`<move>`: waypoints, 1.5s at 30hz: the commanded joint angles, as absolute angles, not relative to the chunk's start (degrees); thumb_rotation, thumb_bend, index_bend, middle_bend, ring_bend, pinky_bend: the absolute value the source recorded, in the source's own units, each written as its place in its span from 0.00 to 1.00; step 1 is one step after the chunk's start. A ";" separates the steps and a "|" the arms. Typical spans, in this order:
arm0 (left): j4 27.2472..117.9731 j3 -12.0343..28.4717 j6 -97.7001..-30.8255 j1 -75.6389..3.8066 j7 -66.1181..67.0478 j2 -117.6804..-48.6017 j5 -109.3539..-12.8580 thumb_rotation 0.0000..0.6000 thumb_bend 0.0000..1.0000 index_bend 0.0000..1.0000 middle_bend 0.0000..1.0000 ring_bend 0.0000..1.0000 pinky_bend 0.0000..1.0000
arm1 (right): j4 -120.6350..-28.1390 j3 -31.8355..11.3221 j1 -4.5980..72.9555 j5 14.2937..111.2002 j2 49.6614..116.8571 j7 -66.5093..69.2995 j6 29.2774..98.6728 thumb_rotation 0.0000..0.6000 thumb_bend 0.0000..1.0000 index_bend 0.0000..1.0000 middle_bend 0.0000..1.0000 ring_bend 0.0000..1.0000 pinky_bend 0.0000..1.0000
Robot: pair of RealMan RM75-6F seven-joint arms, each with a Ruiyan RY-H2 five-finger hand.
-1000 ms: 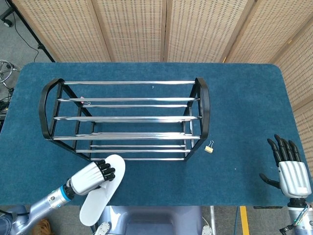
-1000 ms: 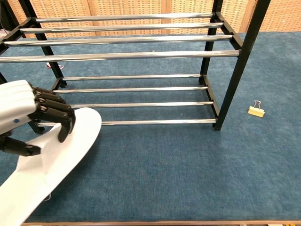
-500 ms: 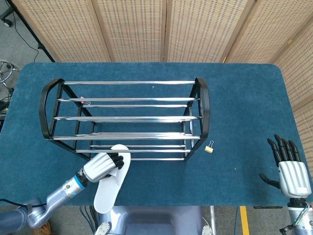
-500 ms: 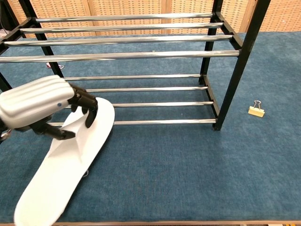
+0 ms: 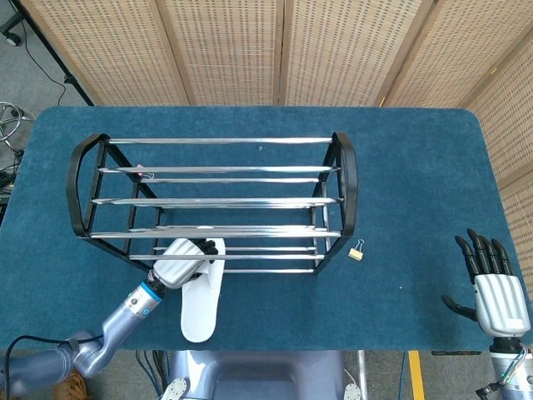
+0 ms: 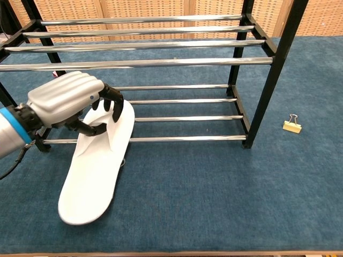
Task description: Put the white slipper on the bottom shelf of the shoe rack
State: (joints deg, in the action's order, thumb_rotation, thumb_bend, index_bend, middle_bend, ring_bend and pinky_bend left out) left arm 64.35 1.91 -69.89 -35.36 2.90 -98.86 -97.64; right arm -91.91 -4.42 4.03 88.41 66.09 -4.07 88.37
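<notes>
Since the earlier frame, the left hand (image 6: 67,101) has pushed the white slipper (image 6: 96,166) forward; its toe now lies over the front bars of the bottom shelf of the shoe rack (image 5: 346,187), the heel above the blue table (image 5: 416,167). The fingers grip its strap. Right of the rack lies a binder clip (image 6: 292,125). The right hand (image 5: 496,292) is open and holds nothing.

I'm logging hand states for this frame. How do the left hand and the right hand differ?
The left hand grips the white slipper at the shoe rack; the right hand holds nothing, fingers spread. The left hand is at the rack's bottom shelf; the right hand is far off near the table's edge. Both have pale backs and black fingers.
</notes>
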 commanded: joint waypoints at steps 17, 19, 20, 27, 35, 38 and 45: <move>59.46 6.05 -65.52 -38.98 6.42 -102.34 -91.18 1.00 0.47 0.72 0.52 0.48 0.53 | -91.91 -4.42 4.03 88.41 66.09 -4.07 88.37 1.00 0.00 0.00 0.00 0.00 0.00; 58.87 6.44 -65.37 -39.26 6.34 -102.65 -90.60 1.00 0.47 0.72 0.52 0.48 0.53 | -91.91 -4.42 4.03 88.41 66.09 -4.07 88.37 1.00 0.00 0.00 0.00 0.00 0.00; 58.66 6.58 -65.41 -39.32 6.36 -102.76 -90.37 1.00 0.47 0.72 0.52 0.48 0.53 | -91.91 -4.42 4.03 88.41 66.09 -4.07 88.37 1.00 0.00 0.00 0.00 0.00 0.00; 57.29 6.85 -64.99 -39.89 5.98 -103.08 -89.22 1.00 0.47 0.72 0.52 0.48 0.53 | -91.91 -4.42 4.03 88.41 66.09 -4.07 88.37 1.00 0.00 0.00 0.00 0.00 0.00; 54.74 6.73 -65.51 -41.34 7.07 -103.32 -89.96 1.00 0.47 0.72 0.52 0.48 0.53 | -91.91 -4.42 4.03 88.41 66.09 -4.07 88.37 1.00 0.00 0.00 0.00 0.00 0.00; 53.77 6.86 -65.52 -41.78 7.07 -103.48 -89.82 1.00 0.47 0.72 0.52 0.48 0.53 | -91.91 -4.42 4.03 88.41 66.09 -4.07 88.37 1.00 0.00 0.00 0.00 0.00 0.00; 53.01 6.69 -65.59 -42.52 5.87 -103.49 -89.75 1.00 0.47 0.72 0.52 0.47 0.53 | -91.91 -4.42 4.03 88.41 66.09 -4.07 88.37 1.00 0.00 0.00 0.00 0.00 0.00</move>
